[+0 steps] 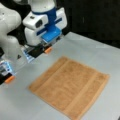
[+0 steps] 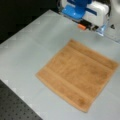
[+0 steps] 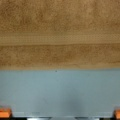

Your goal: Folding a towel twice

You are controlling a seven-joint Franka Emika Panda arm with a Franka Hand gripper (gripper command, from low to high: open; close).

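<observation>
Towel (image 1: 70, 86) lies flat and unfolded on the grey table (image 1: 100, 52), one single layer, ribbed bands visible near its edges in both front views (image 2: 78, 77). No fold made yet. Short of its near edge the gripper (image 1: 51, 42) hovers over bare table, clear of the cloth. Orange fingertips (image 3: 5, 112) sit wide apart at the wrist view's bottom corners; nothing between them. Towel edge (image 3: 60, 56) runs straight across ahead.
</observation>
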